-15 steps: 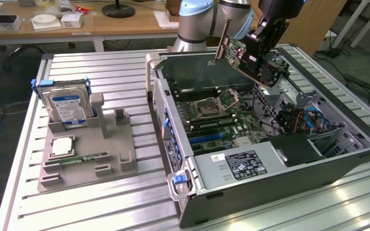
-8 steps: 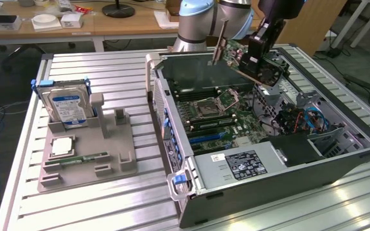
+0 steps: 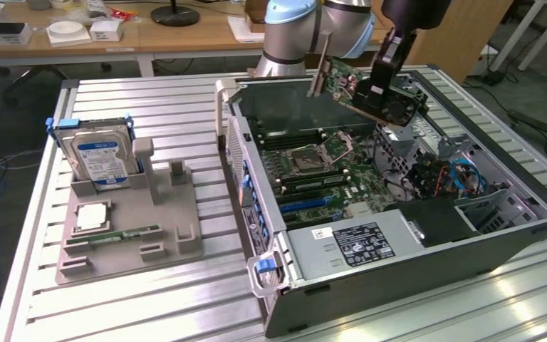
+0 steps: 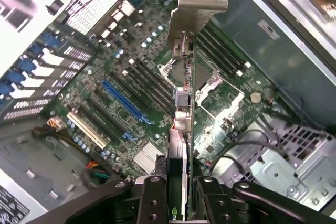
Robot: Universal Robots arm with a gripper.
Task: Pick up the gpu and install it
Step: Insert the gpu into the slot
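- Black gripper (image 4: 178,187) hardware sits closest to the wrist camera. Its two fingers (image 4: 152,195) are clamped against opposite faces of the gpu (image 4: 185,108), which is seen edge-on.
- The card's silver bracket (image 4: 198,3) is the end farthest from the gripper, and it points sideways, not down at the motherboard (image 4: 115,72).
- The gpu hangs clear of the motherboard and is not yet seated in any slot. A long blue slot (image 4: 126,103) lies uncovered on the board beside the card's line.
- In the exterior view, the gripper (image 3: 384,89) holds the gpu (image 3: 347,73) tilted in the air above the far edge of the open computer case (image 3: 501,239). The card's green side is showing.
- The computer case lies on its side on the slatted metal table (image 3: 159,100), toward the exterior view's right edge.
- A grey holder (image 3: 159,235) sits near the table edge on the exterior view's left, well apart from the gpu.
- A hard drive (image 3: 100,157) stands upright in the holder, and a memory stick (image 3: 122,234) lies flat in it.
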